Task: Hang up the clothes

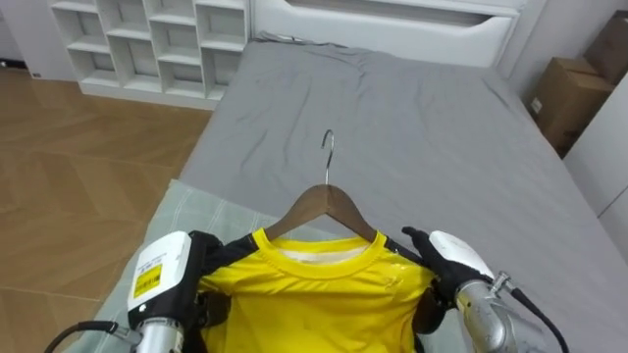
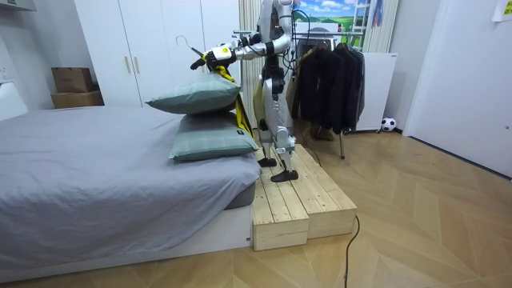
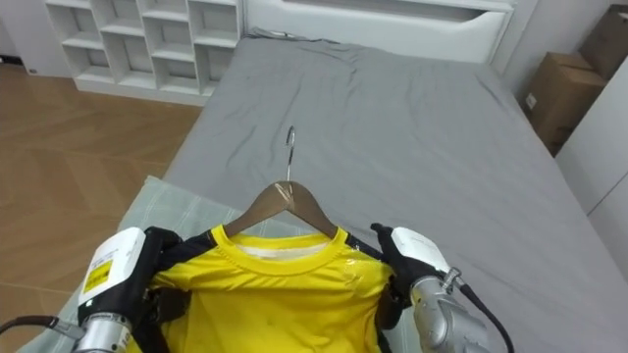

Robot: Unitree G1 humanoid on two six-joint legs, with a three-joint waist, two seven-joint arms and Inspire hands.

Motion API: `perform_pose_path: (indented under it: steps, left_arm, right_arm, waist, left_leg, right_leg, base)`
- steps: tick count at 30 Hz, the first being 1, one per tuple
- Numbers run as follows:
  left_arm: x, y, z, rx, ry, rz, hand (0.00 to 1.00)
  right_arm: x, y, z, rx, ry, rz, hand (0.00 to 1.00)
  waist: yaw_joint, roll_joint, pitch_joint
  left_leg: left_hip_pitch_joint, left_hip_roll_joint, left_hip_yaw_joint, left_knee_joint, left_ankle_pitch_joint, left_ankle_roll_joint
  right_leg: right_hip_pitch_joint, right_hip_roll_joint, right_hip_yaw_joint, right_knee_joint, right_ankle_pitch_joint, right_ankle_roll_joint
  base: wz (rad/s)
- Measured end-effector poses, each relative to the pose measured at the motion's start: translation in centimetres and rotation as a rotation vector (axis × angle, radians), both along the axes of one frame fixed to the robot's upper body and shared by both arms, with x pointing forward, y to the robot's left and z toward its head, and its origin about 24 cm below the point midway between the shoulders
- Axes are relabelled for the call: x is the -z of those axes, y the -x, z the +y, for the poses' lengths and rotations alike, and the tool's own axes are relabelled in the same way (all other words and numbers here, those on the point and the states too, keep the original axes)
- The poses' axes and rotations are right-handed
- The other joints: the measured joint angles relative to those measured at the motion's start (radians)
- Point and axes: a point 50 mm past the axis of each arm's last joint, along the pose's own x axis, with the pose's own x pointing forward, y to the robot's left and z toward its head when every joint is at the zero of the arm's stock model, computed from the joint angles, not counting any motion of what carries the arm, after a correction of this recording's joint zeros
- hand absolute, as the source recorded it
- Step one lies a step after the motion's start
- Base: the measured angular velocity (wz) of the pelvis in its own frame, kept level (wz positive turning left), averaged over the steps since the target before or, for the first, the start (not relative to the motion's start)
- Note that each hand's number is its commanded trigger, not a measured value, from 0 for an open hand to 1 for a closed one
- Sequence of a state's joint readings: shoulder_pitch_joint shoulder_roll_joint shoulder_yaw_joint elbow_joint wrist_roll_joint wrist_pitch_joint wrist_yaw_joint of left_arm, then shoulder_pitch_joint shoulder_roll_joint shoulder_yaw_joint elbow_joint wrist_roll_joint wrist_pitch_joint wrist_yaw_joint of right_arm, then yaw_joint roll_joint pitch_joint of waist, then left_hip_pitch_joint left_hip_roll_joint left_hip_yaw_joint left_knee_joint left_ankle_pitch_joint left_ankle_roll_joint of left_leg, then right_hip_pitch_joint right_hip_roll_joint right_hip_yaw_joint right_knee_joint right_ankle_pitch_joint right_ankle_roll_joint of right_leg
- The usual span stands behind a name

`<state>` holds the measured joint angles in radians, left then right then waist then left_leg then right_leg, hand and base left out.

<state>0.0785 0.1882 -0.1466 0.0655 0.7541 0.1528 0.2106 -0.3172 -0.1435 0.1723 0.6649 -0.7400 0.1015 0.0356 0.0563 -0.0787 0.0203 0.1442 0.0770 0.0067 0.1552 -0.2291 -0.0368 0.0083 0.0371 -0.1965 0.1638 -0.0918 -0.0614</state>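
A yellow shirt with dark sleeves hangs on a wooden hanger, whose metal hook points away from me over the bed. My left hand is curled round the shirt's left shoulder. My right hand is open at the right shoulder. In the room view I stand on a wooden platform beside the bed and hold the shirt out at chest height above the stacked pillows.
A grey bed stretches ahead, with a pale green pillow just under the shirt. White shelves stand at the far left and cardboard boxes at the right. A clothes rack with dark jackets stands behind me.
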Motion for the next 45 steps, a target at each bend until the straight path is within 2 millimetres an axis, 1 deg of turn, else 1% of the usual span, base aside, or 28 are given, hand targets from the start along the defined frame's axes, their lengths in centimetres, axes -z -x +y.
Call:
perform_pose_path:
  steps: [7,13,16,19,22,25,33,37,39,41,45]
  left_arm:
    - [0.1,0.0,-0.4,0.016,0.007,0.005,1.0]
    - [0.1,0.0,-0.3,0.015,0.012,0.006,1.0]
    - [0.1,0.0,-0.2,0.015,0.011,0.006,1.0]
    - [0.1,0.0,-0.2,0.015,0.009,0.006,1.0]
    - [0.1,0.0,-0.2,0.017,0.008,0.006,1.0]
    - [0.1,0.0,-0.2,0.019,0.008,0.006,1.0]
    - [0.1,0.0,-0.4,0.024,0.009,0.006,1.0]
    - [0.2,0.1,-0.8,0.033,0.01,0.007,1.0]
    - [0.2,0.1,-0.9,0.036,0.006,0.007,1.0]
    - [0.2,0.1,-0.9,0.033,0.003,0.005,1.0]
    - [0.2,0.1,-1.1,0.033,0.002,-0.001,1.0]
  right_arm:
    - [1.6,0.7,-0.6,0.044,-0.012,0.052,0.0]
    - [1.6,0.7,-0.5,0.038,-0.015,0.042,0.0]
    - [1.6,0.7,-0.1,0.021,-0.018,0.034,0.0]
    - [1.8,0.8,0.1,0.017,-0.025,0.039,0.0]
    - [2.1,1.0,0.1,0.016,-0.02,0.053,0.0]
    - [2.5,1.2,0.2,0.005,-0.011,0.069,0.0]
    - [2.4,1.1,0.4,-0.007,-0.005,0.069,0.0]
    - [2.4,1.1,0.7,-0.013,-0.004,0.066,0.0]
    - [2.2,0.8,1.2,-0.017,-0.004,0.06,0.0]
    - [1.9,0.4,1.7,-0.03,0.009,0.051,0.0]
    - [1.4,-0.1,2.0,-0.044,0.015,0.03,0.0]
  waist:
    - [0.002,0.0,0.0006]
    - [0.003,0.001,0.0026]
    - [0.005,0.001,0.0031]
    - [0.005,0.002,0.005]
    - [0.007,0.002,0.0086]
    - [0.008,0.002,0.0094]
    - [0.014,0.002,0.0092]
    - [0.031,0.002,0.0088]
    - [0.031,0.001,0.0082]
    - [0.031,0.005,0.006]
    - [0.032,0.006,0.0031]
  left_leg:
    - [0.002,-0.001,0.0,-0.003,0.0,0.001]
    - [0.003,0.0,-0.002,-0.003,0.001,0.001]
    - [0.003,0.001,-0.005,-0.003,0.001,0.001]
    - [0.003,0.0,-0.008,-0.003,0.0,0.001]
    - [0.003,-0.001,-0.008,-0.003,0.0,0.001]
    - [0.003,-0.001,-0.008,-0.003,0.001,0.001]
    - [-0.001,-0.001,-0.009,-0.002,0.001,0.001]
    - [-0.004,-0.001,-0.008,-0.001,0.001,0.001]
    - [-0.012,-0.002,-0.009,0.007,0.001,0.001]
    - [-0.014,-0.002,-0.01,0.012,0.001,0.001]
    - [-0.015,-0.001,-0.012,0.013,0.001,0.001]
  right_leg:
    - [0.003,0.0,-0.006,-0.001,-0.001,0.002]
    - [0.012,0.0,-0.011,-0.013,-0.001,0.002]
    - [0.013,0.0,-0.013,-0.013,-0.001,0.002]
    - [0.012,0.001,-0.013,-0.013,-0.001,0.002]
    - [0.012,0.0,-0.009,-0.013,-0.001,0.002]
    - [0.011,0.0,-0.007,-0.013,-0.002,0.003]
    - [0.009,0.001,-0.007,-0.013,-0.002,0.003]
    - [0.007,0.002,-0.006,-0.014,-0.002,0.003]
    - [0.005,0.002,-0.008,-0.014,-0.002,0.003]
    - [0.005,0.001,-0.009,-0.014,-0.002,0.003]
    - [0.005,-0.001,-0.012,-0.013,-0.002,0.003]
  base:
    - [0.01]
    - [0.02]
    - [0.0]
    - [0.0]
    - [0.0]
    - [0.0]
    - [0.0]
    - [0.01]
    - [0.04]
    - [0.0]
    - [0.0]
